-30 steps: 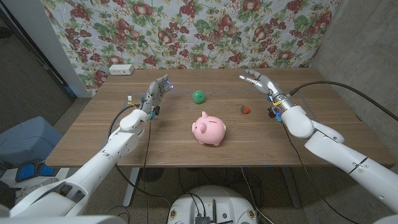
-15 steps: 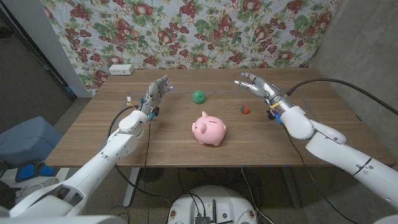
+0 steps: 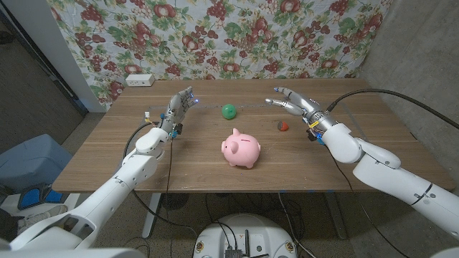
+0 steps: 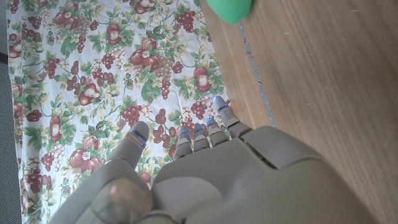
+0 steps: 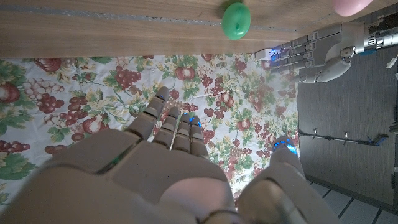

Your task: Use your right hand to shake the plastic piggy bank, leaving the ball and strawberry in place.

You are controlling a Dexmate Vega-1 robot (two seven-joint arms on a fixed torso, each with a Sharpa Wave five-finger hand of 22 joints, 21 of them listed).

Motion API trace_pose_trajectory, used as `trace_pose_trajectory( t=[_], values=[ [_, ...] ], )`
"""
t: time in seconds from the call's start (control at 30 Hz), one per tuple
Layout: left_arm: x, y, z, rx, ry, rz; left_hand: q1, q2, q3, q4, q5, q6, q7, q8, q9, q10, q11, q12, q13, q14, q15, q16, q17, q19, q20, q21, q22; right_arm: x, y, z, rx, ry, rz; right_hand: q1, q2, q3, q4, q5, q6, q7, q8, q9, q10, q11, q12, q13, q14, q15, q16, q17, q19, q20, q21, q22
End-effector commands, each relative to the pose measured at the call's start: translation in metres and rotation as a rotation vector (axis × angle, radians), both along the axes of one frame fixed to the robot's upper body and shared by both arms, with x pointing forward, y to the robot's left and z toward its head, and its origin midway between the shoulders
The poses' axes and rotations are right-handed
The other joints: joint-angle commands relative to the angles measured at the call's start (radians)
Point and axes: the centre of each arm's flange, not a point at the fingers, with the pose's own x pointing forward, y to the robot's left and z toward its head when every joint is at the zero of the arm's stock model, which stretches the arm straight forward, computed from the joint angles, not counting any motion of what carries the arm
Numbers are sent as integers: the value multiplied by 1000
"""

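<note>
Backdrop: floral fruit-print cloth (image 3: 237,29) hangs behind the wooden bench (image 3: 107,154).
Right robot hand (image 3: 294,102): released, fingers spread, raised above the bench's far right, holding nothing.
Left robot hand (image 3: 181,106): released, fingers up, empty.
Strawberry (image 3: 283,126): just beside the right robot hand.
Ball (image 3: 228,111): green, farther back.
Piggy bank (image 3: 241,149): pink, mid-bench, apart from both hands.
Progress: nothing gripped; reaching, grasping and shaking all remain.

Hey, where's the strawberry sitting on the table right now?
In the head view, the strawberry lies right of centre, between the piggy bank and the right hand, untouched.
</note>
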Motion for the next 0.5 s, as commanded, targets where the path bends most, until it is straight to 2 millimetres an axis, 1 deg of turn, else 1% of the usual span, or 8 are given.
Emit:
trace_pose_trajectory(
  t=[0.03, 0.37, 0.5],
  values=[
    [-1, 4, -2, -2, -2, -2, -11, 34, 4, -3, 5, 6, 7, 4, 4, 7, -2, 4, 4, 3, -6, -1, 0, 14, 2, -5, 5, -8, 11, -3, -67, 5, -23, -1, -6, -2, -1, 5, 0, -5, 7, 6, -8, -3, 6, 2, 0, -2, -2, 2, 2, 1, -3, 2],
    [-1, 7, -2, 2, -4, -9, -13, 34, 4, -5, 5, 6, 6, 4, 4, 7, 0, 4, 4, 4, -8, -1, 0, 16, 2, -10, 5, -13, 18, -6, -105, 30, -33, 0, -9, -4, 0, 9, -8, -7, 7, 6, -12, -6, 7, 3, -1, -3, -2, 3, -1, 7, -8, 3],
    [-1, 8, -2, 1, -8, -11, -13, 34, 4, -5, 5, 6, 7, 4, 4, 7, 1, 4, 4, 4, -6, -1, 0, 17, 3, -12, 5, -16, 22, -7, -118, 49, -31, 0, -10, -5, 0, 11, -10, -3, 7, 6, -14, -5, 7, 3, -2, -4, -2, 4, -1, 10, -9, 3]
  ],
)
